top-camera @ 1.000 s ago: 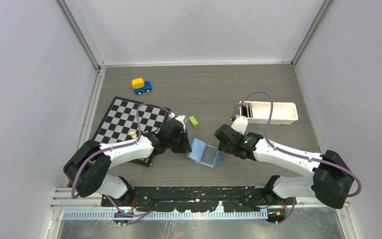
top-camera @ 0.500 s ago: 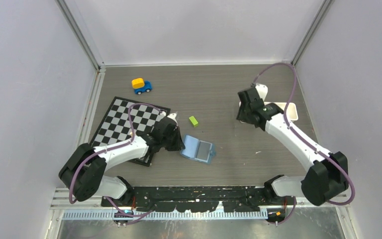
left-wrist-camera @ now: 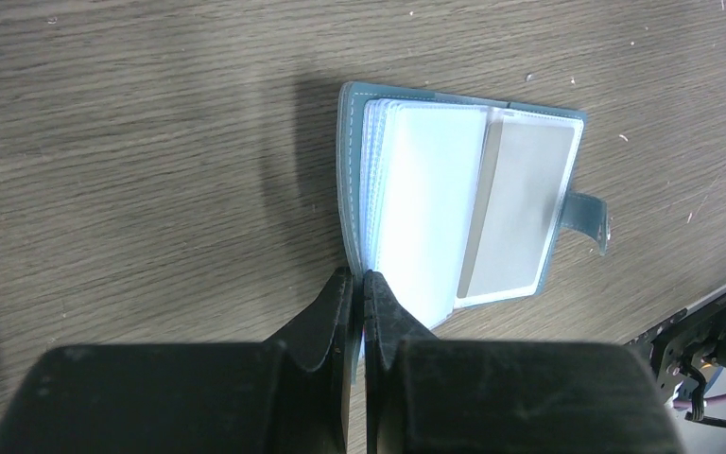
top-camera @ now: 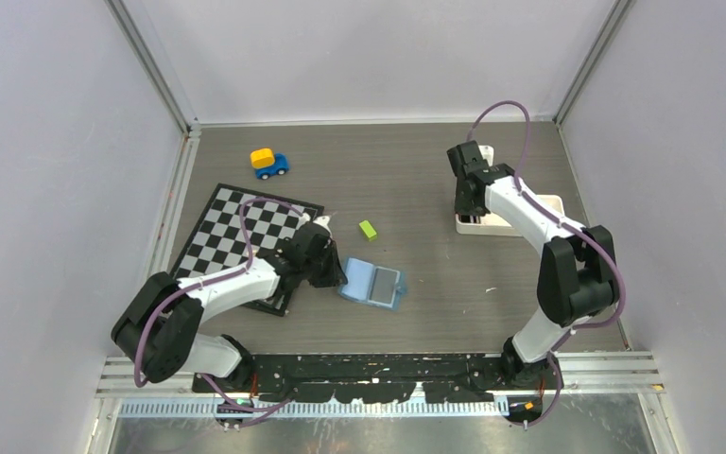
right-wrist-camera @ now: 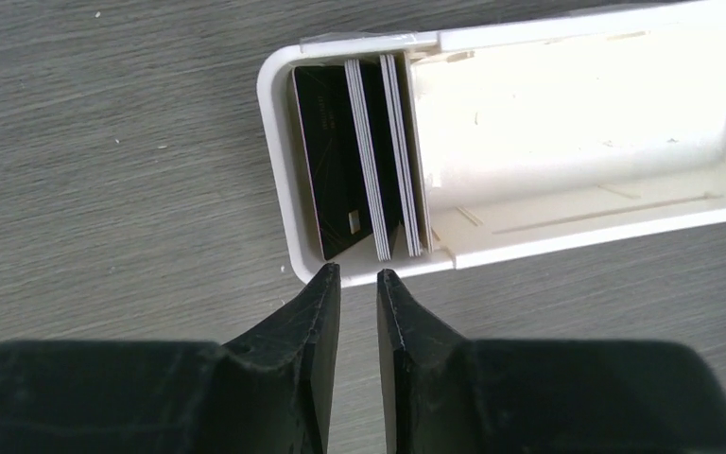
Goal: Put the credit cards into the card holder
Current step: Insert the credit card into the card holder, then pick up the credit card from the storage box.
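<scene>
Cards [right-wrist-camera: 359, 161] in tray [right-wrist-camera: 577, 123] just beyond right tool [right-wrist-camera: 359, 279], barely open, empty; left tool [left-wrist-camera: 358, 284] tight on card holder [left-wrist-camera: 425, 208].

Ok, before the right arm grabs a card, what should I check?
1. Card holder lying open: ok.
2. Left gripper shut on its edge: ok.
3. Credit cards standing on edge in the white tray: ok.
4. Right gripper empty, jaws slightly apart: ok.
5. Its tips over a single card: not ok, they show at the tray's rim.
6. Free slot in the holder: cannot tell.
</scene>
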{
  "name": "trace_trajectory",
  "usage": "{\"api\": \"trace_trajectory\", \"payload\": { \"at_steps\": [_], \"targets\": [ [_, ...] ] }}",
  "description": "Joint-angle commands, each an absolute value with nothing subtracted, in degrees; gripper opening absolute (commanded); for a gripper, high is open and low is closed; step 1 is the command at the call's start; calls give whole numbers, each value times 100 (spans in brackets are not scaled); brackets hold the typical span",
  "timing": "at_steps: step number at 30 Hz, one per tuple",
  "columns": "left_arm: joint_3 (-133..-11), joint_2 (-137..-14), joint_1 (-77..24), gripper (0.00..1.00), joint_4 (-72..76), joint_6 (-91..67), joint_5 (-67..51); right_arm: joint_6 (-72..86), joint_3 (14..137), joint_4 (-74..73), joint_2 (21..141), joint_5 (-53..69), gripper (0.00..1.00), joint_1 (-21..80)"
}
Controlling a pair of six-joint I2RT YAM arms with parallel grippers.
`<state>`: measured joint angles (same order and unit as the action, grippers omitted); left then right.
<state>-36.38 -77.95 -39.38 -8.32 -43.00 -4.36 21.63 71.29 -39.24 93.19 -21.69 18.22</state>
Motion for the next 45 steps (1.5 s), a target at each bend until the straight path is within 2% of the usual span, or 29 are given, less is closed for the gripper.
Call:
{"api": "trace_trajectory", "payload": {
  "at_steps": [1, 12, 34, 45],
  "targets": [
    [-3557, -7631, -3866, 0, -781, -4195, -489, 1906, 7491, -3855, 9584, -2083, 26, 1777],
    [-3576, -7696, -3807, 0, -797, -4192, -530, 1807, 7614, -3709, 9984, -1889, 25, 1543],
    [-3656, -7807, -3798, 0, -808, -4184, -605, 1763, 7683, -3665, 10269, -1986, 16, 1530],
    [-3658, -7822, -3798, 0, -791, -4184, -632, 1759, 7676, -3735, 10184, -2442, 15, 1529]
  ]
}}
